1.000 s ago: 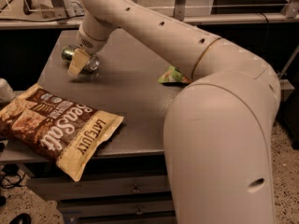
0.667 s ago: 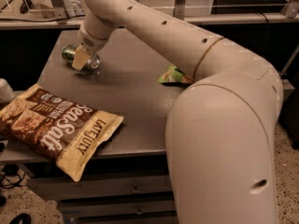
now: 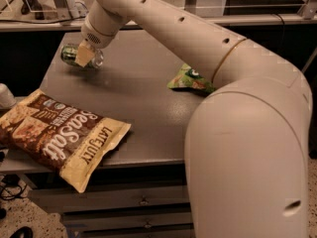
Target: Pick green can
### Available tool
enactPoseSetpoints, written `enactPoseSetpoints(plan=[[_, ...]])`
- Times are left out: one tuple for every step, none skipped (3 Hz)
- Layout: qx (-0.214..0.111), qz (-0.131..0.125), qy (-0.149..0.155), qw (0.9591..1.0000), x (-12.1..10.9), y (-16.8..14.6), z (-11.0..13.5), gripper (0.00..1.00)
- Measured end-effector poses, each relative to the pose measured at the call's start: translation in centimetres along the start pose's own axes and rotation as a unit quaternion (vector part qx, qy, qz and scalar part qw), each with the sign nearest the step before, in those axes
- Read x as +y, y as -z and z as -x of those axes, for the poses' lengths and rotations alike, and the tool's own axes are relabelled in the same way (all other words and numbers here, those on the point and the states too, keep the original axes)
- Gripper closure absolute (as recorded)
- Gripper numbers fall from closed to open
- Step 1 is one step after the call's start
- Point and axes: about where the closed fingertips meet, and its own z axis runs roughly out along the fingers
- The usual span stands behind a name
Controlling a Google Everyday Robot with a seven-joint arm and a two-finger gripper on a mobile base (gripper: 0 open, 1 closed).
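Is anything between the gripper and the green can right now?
Nothing visible is in the way. The gripper is right at the green can near the table's far left corner. The brown snack bag and green chip bag lie well away.

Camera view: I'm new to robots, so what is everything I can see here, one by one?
green can: one, dark green with a silver end, far left of the table
chip bag: one, brown and tan, front left, overhanging the edge
snack bag: one, bright green, right side, partly behind the arm
table: one, grey, centre
drawers: grey, under the table
arm: one, cream, from right foreground to the can
gripper: one, tan, at the green can
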Motion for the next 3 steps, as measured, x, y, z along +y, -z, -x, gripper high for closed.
enactPoseSetpoints(plan=[[-0.033,0.013,0.005,0.9994,0.8,2.3,1.0,1.0],[-0.071,0.042,0.01,0.9965,2.4,5.3,1.3,1.0],[-0.101,0.069,0.015,0.9924,3.4,8.3,0.7,1.0]])
